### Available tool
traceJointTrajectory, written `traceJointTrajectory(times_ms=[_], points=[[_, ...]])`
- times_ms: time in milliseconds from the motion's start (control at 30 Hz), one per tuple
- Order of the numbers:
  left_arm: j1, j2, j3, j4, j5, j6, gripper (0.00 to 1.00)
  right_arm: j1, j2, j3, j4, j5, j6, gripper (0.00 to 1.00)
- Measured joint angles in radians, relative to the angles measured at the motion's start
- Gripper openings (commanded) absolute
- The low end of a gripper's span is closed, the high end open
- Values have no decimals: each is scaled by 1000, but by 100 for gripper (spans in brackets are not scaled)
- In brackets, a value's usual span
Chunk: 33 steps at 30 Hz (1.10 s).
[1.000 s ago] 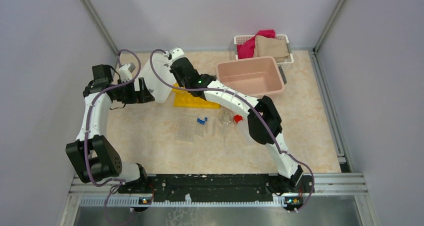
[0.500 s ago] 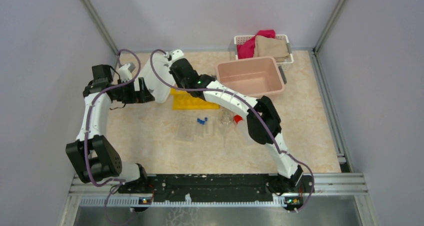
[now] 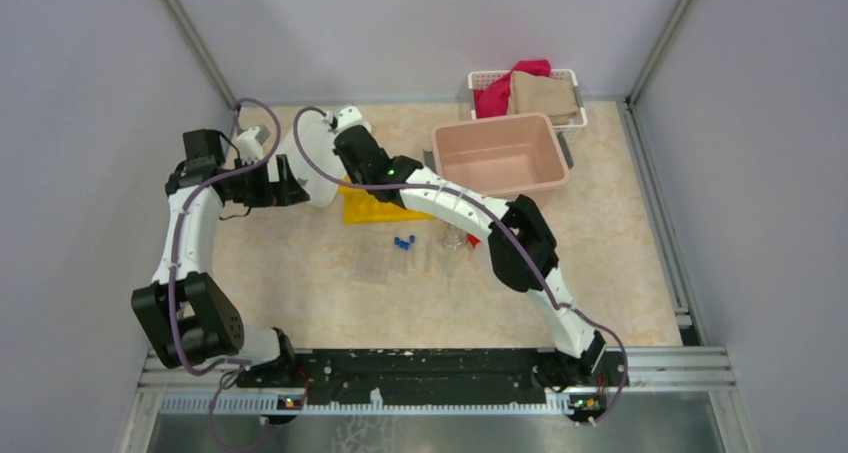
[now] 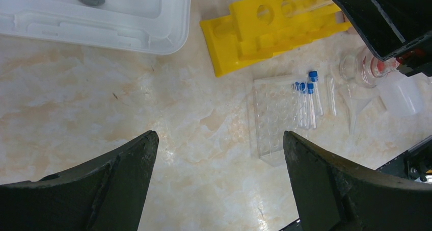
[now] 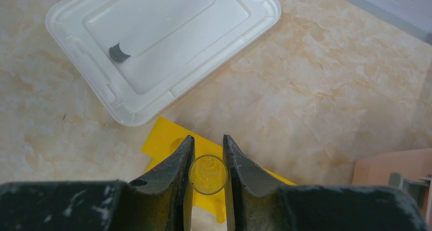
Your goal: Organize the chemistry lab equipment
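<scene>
My right gripper [image 5: 208, 139] is shut on a clear open-topped tube [image 5: 208, 174], held upright over the left end of the yellow rack [image 5: 168, 144]. The tube's lower end is hidden. My left gripper [image 4: 220, 134] hangs open over bare table with nothing between its fingers. The left wrist view shows the yellow rack [image 4: 254, 37], a clear rack [image 4: 275, 116], blue-capped tubes [image 4: 308, 98] lying beside it, a clear funnel [image 4: 356, 101], a round flask [image 4: 359, 68] and a white squeeze bottle [image 4: 405, 96]. From above, the yellow rack [image 3: 385, 208] lies under my right arm.
A white lid [image 5: 153, 42] with grey handles lies flat just left of the yellow rack. The pink tub [image 3: 497, 123] stands at the back right, and a white basket [image 3: 480, 78] of red and tan cloths is behind it.
My right arm has shifted a little down and toward the front with the tube in its gripper. The left arm has not moved.
</scene>
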Motion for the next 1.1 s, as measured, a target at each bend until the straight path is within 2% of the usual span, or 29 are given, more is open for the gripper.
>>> traceJointTrajectory(times_ms=[100, 467, 600, 633, 767, 833, 900, 967, 1100], points=[[0, 0, 0, 0, 1, -1, 99, 0, 0, -13, 10, 3, 17, 30], [3, -3, 0, 1, 4, -3, 99, 0, 0, -100, 36, 12, 71, 45], [4, -6, 0, 1, 8, -4, 99, 0, -1, -100, 27, 12, 79, 58], [4, -6, 0, 2, 10, -5, 99, 0, -1, -92, 17, 11, 82, 67], [4, -7, 7, -1, 23, -12, 99, -4, -2, -6, -65, -1, 89, 91], [5, -7, 17, -2, 28, -14, 99, -7, -14, 45, -109, -7, 100, 96], [5, -7, 31, -5, 35, -15, 99, -10, -53, 64, -150, -8, 113, 94], [5, -9, 47, -10, 42, -15, 99, -10, -119, 53, -192, -8, 138, 84], [5, -17, 72, -30, 50, -15, 99, -11, -310, -87, -231, -6, 204, 36]])
